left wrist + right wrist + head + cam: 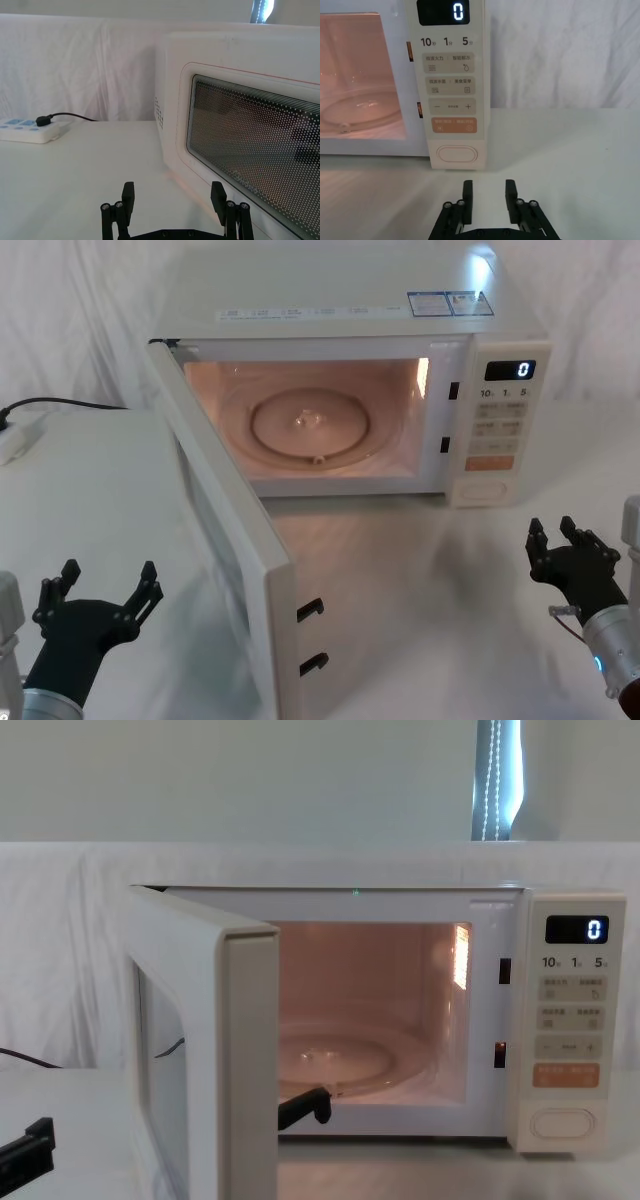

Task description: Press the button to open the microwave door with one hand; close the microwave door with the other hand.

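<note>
**Microwave door stands wide open, both grippers waiting low on the table**

Door (225,540) and cavity tell the story here: the cream microwave door, hinged on the robot's left, swings out toward us at roughly a right angle to the oven's front, its two black latch hooks (311,636) showing on the free edge. Behind it we see the lit interior (370,1010) and the glass turntable (310,425) resting on the cavity floor. On the control panel at the oven's right side, the display (444,11) reads 0, and the wide cream pill-shaped button (457,154) sits at the very bottom, just under the orange key (454,125).

Our right gripper (567,537) hovers near the table in front of that panel, apart from the button, its black fingers spread; the right wrist view looks straight at the button between them. Our left gripper (105,585) sits low on the left, outside the open door and apart from it, fingers (127,197) spread wide, facing the dotted dark glass window (250,145). It appears clear of the white tabletop (90,490), though we cannot be sure. A white power strip (27,130) with a black plug (44,120) lies at the table's far left.
</note>
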Available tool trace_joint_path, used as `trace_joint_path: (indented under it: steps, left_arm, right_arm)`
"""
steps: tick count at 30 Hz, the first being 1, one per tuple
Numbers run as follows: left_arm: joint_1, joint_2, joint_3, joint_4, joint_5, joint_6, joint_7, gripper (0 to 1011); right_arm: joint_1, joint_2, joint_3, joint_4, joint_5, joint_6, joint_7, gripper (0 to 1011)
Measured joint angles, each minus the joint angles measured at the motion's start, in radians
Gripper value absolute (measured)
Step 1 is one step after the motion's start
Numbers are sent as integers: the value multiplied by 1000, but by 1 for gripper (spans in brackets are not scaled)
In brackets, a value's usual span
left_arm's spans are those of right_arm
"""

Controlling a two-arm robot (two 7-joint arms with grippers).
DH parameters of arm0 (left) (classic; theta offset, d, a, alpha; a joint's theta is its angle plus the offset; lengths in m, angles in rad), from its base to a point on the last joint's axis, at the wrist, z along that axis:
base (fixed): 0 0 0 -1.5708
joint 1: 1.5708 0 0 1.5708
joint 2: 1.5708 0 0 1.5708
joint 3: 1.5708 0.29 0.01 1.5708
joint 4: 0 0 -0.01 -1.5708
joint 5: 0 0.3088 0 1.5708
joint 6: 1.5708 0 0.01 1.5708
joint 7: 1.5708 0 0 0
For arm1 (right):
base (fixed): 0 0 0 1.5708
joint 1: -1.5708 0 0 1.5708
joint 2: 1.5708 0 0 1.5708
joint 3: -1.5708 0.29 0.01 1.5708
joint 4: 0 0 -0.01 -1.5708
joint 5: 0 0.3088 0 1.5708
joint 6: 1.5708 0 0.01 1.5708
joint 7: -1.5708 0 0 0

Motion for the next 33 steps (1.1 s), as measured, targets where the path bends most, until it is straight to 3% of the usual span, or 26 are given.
trace_joint_path:
  steps: [19, 33]
  left_arm:
    - [0, 0, 0, 0, 0, 0, 0, 1001]
    - [0, 0, 0, 0, 0, 0, 0, 1001]
  right_arm:
    - [1, 3, -1, -3, -3, 3, 3, 968]
    - [1, 4, -1, -4, -5, 4, 4, 1002]
